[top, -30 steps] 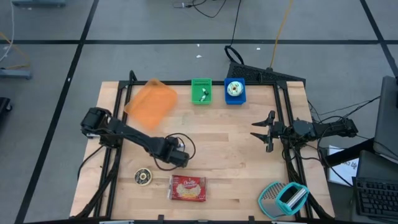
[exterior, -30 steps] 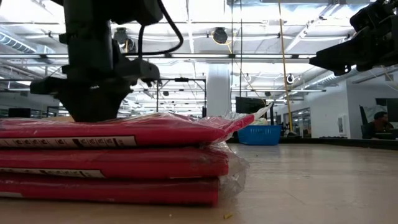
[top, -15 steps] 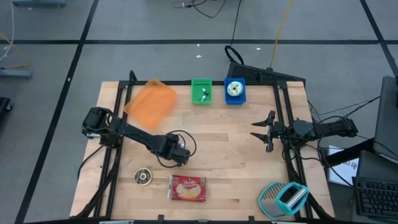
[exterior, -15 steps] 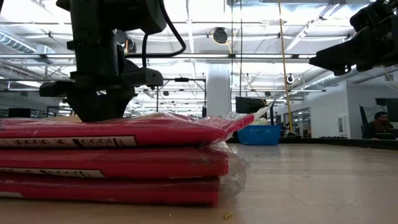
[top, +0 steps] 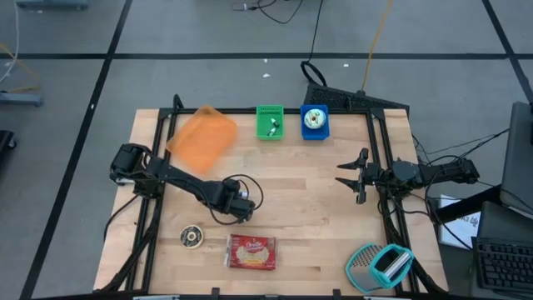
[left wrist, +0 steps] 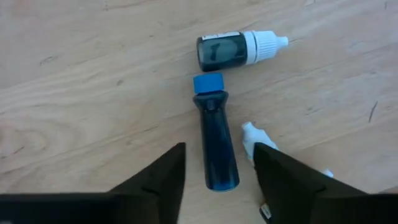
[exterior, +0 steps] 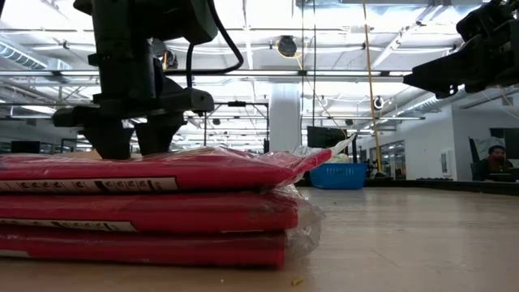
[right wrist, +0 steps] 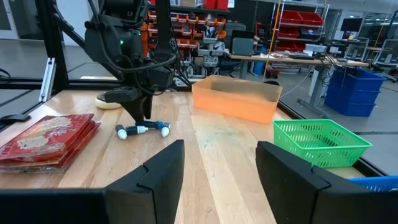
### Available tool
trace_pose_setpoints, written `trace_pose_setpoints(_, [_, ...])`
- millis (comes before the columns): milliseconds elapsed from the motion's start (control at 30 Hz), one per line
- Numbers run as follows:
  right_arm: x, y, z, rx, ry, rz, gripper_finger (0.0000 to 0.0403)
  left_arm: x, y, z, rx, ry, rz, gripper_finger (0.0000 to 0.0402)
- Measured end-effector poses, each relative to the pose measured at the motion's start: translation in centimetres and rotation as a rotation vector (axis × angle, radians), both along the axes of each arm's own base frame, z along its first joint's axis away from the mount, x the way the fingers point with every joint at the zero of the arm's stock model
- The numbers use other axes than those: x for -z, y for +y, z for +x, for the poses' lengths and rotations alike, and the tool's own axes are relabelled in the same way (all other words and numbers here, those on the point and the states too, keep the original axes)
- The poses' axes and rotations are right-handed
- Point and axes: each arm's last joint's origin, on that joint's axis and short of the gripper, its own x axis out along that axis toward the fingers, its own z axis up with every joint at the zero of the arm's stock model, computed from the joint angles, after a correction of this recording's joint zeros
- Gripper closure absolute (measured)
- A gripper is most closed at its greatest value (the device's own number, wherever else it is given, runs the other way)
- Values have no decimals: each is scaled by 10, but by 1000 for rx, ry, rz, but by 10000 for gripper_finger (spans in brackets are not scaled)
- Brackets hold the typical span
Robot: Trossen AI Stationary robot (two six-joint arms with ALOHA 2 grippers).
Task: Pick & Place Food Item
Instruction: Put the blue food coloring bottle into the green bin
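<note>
The food item is a red packet [top: 251,252] lying flat near the table's front edge; it fills the low view's foreground [exterior: 146,203]. My left gripper [top: 240,208] points down just behind it, open. Its fingers [left wrist: 219,148] stand on either side of a small dark bottle with a blue cap [left wrist: 216,155] that lies on the wood, with a gap on each side. A second dark bottle with a white cap [left wrist: 233,50] lies beside it. My right gripper [top: 354,175] waits open at the right edge, level, with nothing in it [right wrist: 217,180].
An orange bin [top: 202,136], a green basket [top: 269,122] and a blue basket [top: 314,122] stand along the far edge. A small round item [top: 191,237] lies left of the packet. A teal and white object [top: 379,265] sits at the front right corner.
My left gripper has opened: in the low view its fingers were together and now stand apart. It has stayed over the same spot behind the red packet. The packet has not moved.
</note>
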Motion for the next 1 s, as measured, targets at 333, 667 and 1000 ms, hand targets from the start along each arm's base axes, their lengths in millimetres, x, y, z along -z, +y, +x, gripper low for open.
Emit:
trace_pose_setpoints(333, [0, 0, 0, 0, 0, 0, 216, 4, 1, -4, 4, 29, 7, 152])
trace_pose_setpoints(667, [0, 0, 0, 0, 0, 0, 216, 13, 3, -10, 0, 35, 8, 184])
trace_pose_setpoints(1000, [0, 0, 0, 0, 0, 0, 216, 20, 2, -9, 1, -22, -8, 209])
